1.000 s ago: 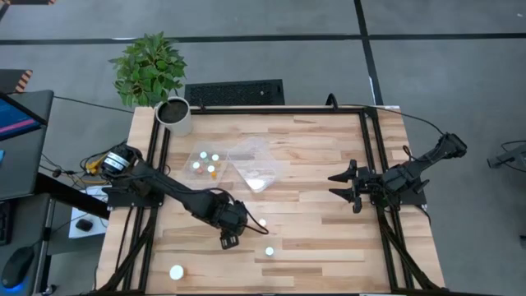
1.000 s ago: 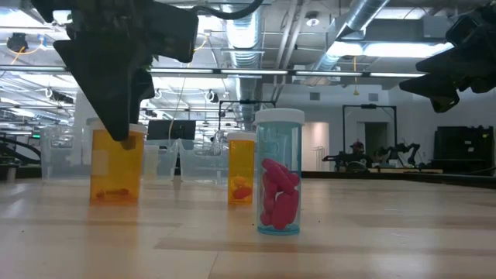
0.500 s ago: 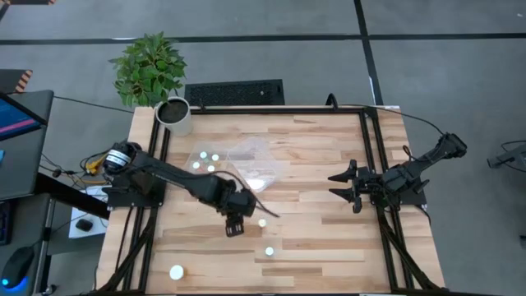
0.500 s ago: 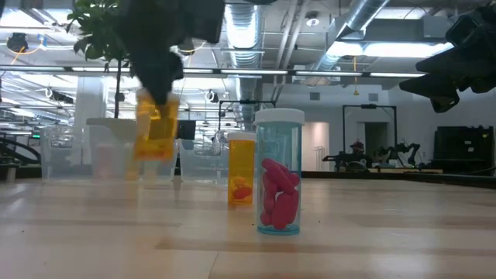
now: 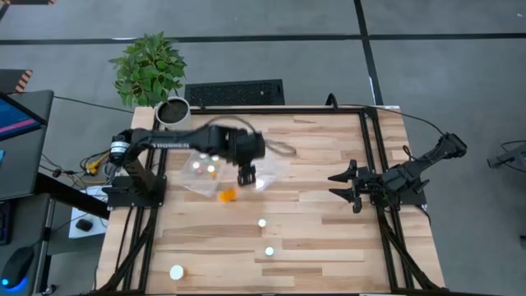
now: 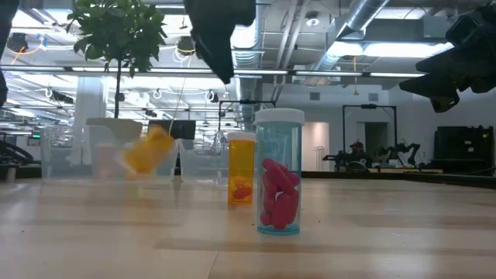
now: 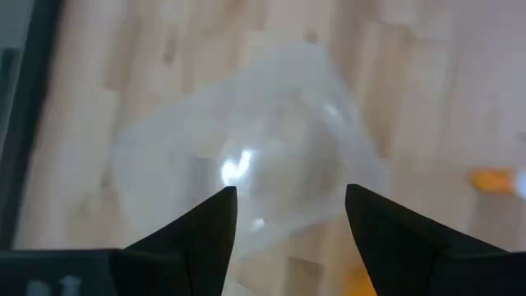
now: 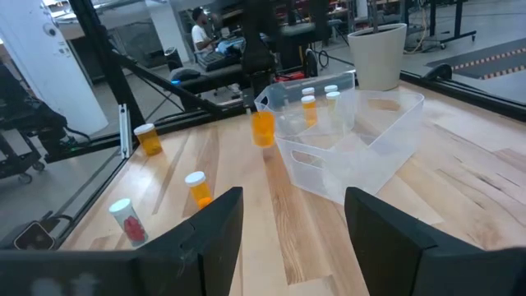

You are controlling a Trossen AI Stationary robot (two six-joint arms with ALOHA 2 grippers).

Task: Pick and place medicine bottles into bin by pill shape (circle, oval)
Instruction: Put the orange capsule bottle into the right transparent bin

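High view: pale wood-plank table (image 5: 312,247), black frame rails along edges. Two clear plastic bins (image 5: 261,171) left of centre; left one (image 5: 200,168) holds several white-capped bottles (image 5: 205,163). Orange bottle (image 5: 226,195) beside bins' near edge, blurred and tilted in low view (image 6: 149,151); cannot tell if resting. Left gripper (image 5: 246,176) above bins, fingers (image 7: 201,234) parted, nothing between. Three capped bottles (image 5: 263,223) stand on open near half. Right gripper (image 5: 343,187) at right rail, fingers (image 8: 209,226) apart, empty. Clear bottle (image 6: 279,172) holds pink oval pills.
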